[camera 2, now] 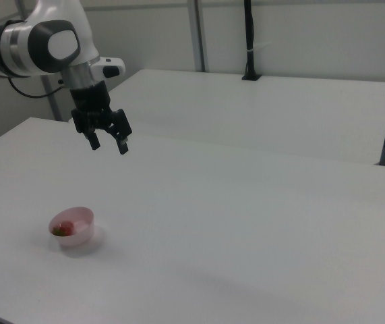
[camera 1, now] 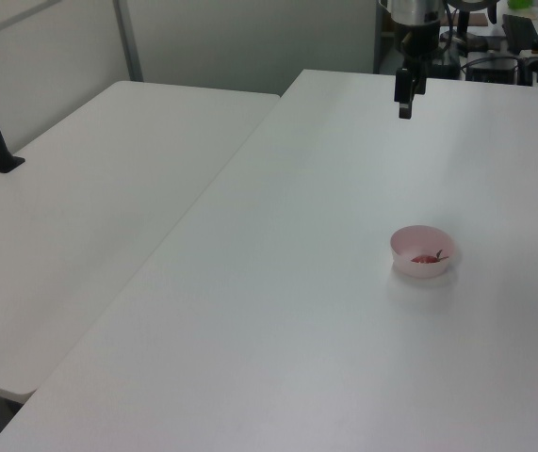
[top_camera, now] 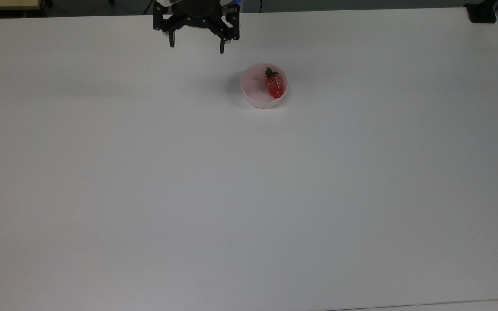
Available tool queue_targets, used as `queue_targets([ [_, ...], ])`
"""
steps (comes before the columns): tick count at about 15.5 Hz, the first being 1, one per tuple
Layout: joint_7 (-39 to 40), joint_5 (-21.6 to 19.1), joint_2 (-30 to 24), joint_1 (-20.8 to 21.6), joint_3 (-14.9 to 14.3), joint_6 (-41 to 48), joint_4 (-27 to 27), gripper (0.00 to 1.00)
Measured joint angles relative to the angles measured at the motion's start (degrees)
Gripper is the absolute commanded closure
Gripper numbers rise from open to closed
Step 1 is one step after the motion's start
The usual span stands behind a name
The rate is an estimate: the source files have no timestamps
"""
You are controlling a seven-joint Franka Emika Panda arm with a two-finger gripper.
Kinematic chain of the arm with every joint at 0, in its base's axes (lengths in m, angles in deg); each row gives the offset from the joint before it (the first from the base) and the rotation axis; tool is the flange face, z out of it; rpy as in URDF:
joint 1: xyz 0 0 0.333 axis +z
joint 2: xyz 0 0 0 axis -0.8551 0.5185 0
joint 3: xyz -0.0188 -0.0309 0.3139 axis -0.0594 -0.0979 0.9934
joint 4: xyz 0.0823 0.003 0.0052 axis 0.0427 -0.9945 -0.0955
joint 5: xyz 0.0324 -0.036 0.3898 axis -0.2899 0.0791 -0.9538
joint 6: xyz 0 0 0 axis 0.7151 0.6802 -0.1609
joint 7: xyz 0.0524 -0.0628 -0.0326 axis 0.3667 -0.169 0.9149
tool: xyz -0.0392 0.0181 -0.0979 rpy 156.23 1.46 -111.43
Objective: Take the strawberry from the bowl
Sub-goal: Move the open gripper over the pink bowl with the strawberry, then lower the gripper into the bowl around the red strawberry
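- The gripper (top_camera: 196,46) hangs above the table (top_camera: 249,194) with its fingers spread wide and nothing between them.
- The strawberry (top_camera: 273,84) lies inside the bowl (top_camera: 252,93), toward its 3 o'clock side in the top view, leafy end at 12.
- In the top view the bowl sits well apart from the gripper, at its 4 o'clock.

surface: white table (top_camera: 249,194) | on it: pink bowl (top_camera: 257,100), apparently alone
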Motion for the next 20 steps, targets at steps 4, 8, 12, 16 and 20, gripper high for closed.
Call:
queue_targets([
  [4,2.73,-1.03,0.42,2.17,-1.39,1.34,-0.27,0.0],
  [8,3.01,-1.32,0.72,2.36,-1.79,1.35,-0.27,0.0],
  [12,5.78,-1.63,0.94,3.69,-2.01,1.92,-0.98,0.0],
  [16,6.11,-1.69,3.32,10.64,-3.06,2.35,-3.57,0.13],
  [20,5.85,-1.69,7.91,16.79,-3.67,1.44,-6.76,0.18],
])
